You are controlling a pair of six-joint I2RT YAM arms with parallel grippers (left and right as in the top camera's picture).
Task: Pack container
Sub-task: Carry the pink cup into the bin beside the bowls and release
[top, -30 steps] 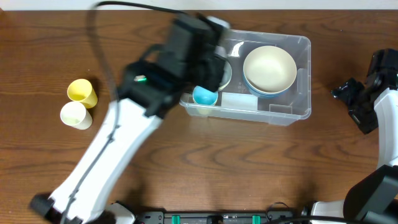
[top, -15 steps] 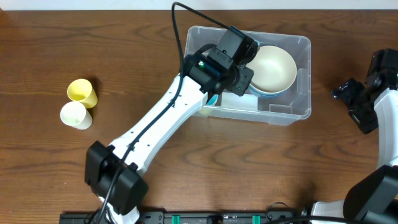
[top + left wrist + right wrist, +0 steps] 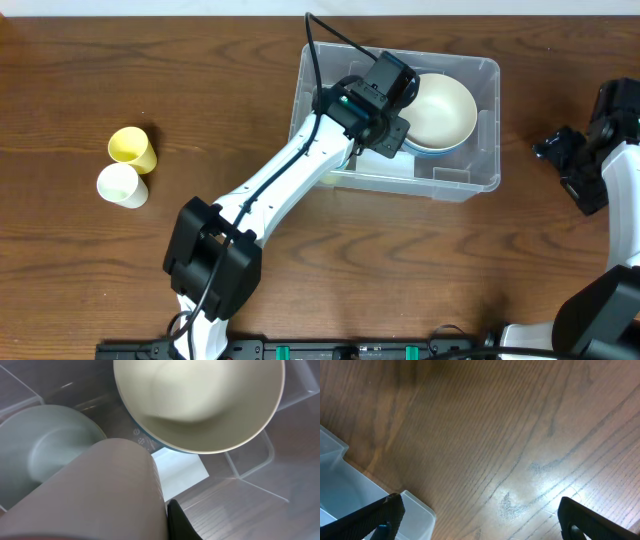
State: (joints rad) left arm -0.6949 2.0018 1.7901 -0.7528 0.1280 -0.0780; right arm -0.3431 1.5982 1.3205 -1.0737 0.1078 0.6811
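The container (image 3: 470, 175) is seen on the table (image 3: 400, 270), at the far side and right of centre, with its long side running left to right. The left gripper (image 3: 386, 128) is lowered into the container's middle. It is closed on a pale beige cup (image 3: 100, 495), which fills the lower left of the left wrist view. One dark finger (image 3: 177, 522) is pressed against the cup's right side, and the other finger is hidden behind the cup.

In the right part of the container a cream bowl (image 3: 440, 108) is nested in a blue bowl (image 3: 432, 151). A pale green bowl (image 3: 40, 455) is seen in the left part, just beside them. A whitish label (image 3: 180, 472) is seen on the container floor between the bowls and the near wall.

The right gripper (image 3: 482, 520) is held above bare wood, just beyond the container's right end, a corner of which (image 3: 415, 505) is caught in its view. Its fingers are spread wide and nothing is held between them.

A yellow cup (image 3: 131, 148) and a white cup (image 3: 121, 185) are set touching each other at the left of the table, well apart from the container.
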